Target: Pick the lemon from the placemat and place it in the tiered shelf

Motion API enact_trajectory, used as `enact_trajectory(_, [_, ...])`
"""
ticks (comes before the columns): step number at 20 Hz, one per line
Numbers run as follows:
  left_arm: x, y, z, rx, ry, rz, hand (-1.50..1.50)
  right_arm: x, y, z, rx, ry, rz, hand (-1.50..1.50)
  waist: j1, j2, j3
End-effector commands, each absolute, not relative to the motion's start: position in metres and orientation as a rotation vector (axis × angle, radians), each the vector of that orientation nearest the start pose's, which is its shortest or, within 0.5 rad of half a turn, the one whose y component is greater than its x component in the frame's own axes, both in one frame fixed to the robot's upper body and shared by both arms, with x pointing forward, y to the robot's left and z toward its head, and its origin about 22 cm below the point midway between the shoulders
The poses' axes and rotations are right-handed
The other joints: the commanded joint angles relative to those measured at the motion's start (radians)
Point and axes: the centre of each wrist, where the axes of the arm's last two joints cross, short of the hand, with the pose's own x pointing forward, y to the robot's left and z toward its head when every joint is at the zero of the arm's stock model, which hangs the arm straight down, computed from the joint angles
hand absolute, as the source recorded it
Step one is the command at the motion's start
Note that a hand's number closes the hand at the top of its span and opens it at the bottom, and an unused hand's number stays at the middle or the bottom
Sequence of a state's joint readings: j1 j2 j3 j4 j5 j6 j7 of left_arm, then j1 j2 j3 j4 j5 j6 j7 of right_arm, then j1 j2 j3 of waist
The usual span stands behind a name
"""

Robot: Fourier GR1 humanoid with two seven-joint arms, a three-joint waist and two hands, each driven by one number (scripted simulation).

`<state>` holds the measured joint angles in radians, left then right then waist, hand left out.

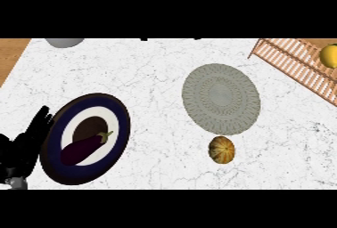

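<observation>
The yellow lemon [329, 55] lies on the slatted wooden tiered shelf [296, 62] at the upper right edge of the head view. The round grey woven placemat [221, 98] lies bare on the white marble counter, left of the shelf. My left hand [26, 140] shows at the left edge, black fingers straight and pointing up, resting beside a dark plate and holding nothing. No right hand appears in this view.
A dark blue and white plate [116, 116] carries a purple eggplant [82, 149] at the left. A small ribbed orange-brown melon [222, 149] sits just below the placemat. A grey round object [63, 42] peeks in at the top left. Wood flooring borders the counter's left.
</observation>
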<state>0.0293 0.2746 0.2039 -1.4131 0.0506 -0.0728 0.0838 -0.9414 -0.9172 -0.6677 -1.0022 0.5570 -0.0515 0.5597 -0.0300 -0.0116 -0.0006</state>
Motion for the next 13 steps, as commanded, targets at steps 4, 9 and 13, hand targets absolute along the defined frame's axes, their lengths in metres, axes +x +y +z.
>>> enact_trajectory(4, [0.216, 0.367, -0.010, 0.302, -1.297, 0.006, 0.00, 0.197, -0.502, 0.423, -1.312, -1.330, -0.531, -1.50, -0.034, -0.010, -0.001])
enact_trajectory(9, [0.208, 0.379, -0.005, 0.319, -1.292, 0.026, 0.00, 0.123, -0.514, 0.442, -1.318, -1.258, -0.458, -1.50, -0.059, -0.015, 0.001])
enact_trajectory(13, [0.201, 0.364, -0.007, 0.287, -1.308, 0.018, 0.00, 0.060, -0.513, 0.455, -1.318, -1.294, -0.444, -1.50, -0.047, -0.013, 0.002])
